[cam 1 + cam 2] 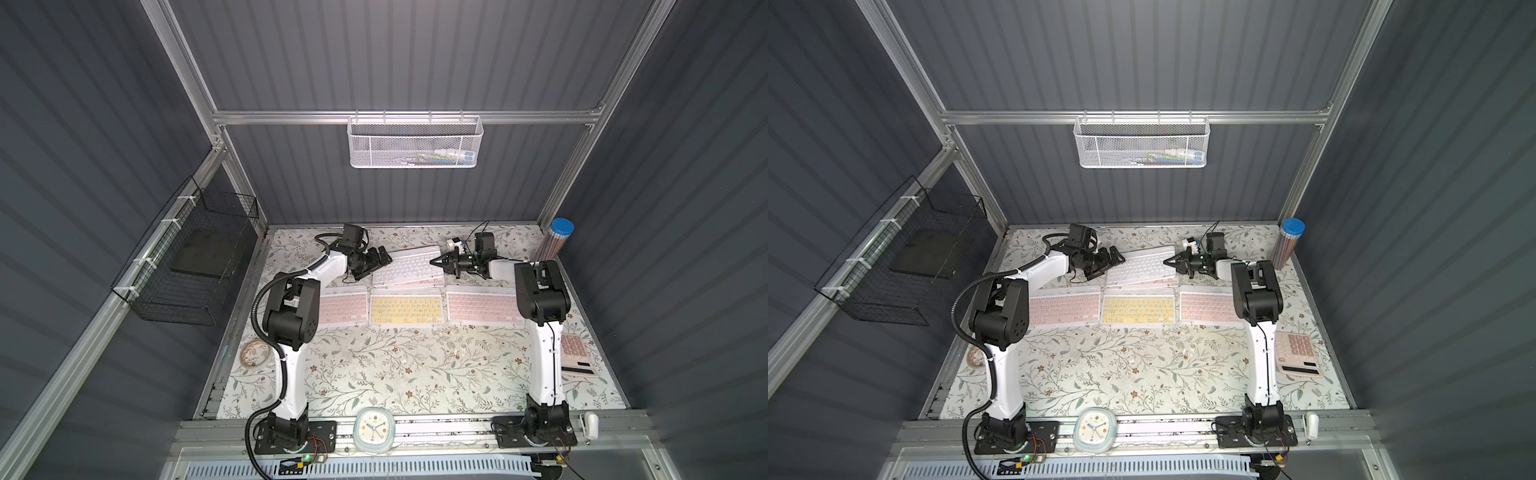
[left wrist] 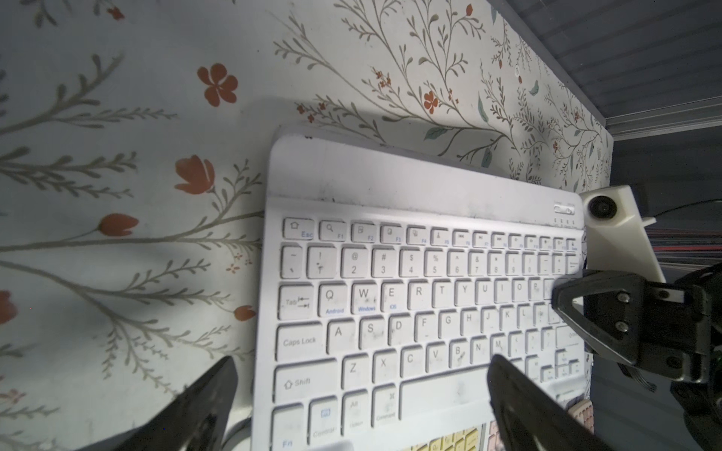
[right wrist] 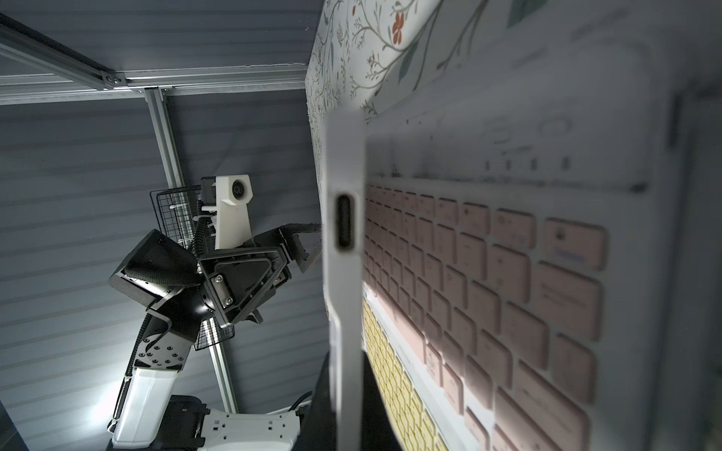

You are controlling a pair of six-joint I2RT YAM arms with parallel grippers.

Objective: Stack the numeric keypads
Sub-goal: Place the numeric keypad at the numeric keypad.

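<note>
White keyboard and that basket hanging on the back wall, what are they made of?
The white keyboard looks like matte plastic. It has a smooth moulded frame, rounded corners, printed keys and grey scuff marks. The mesh basket looks like thin metal painted white. It has tiny regular holes you can see through and a stiff rim hooked over the rail. The metal is a guess from the look.

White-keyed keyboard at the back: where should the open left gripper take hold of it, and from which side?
Probably its left short edge, from the robot's left: the thin white-keyed keyboard lies raised above the floral tabletop, and the open left gripper faces that edge.
</note>
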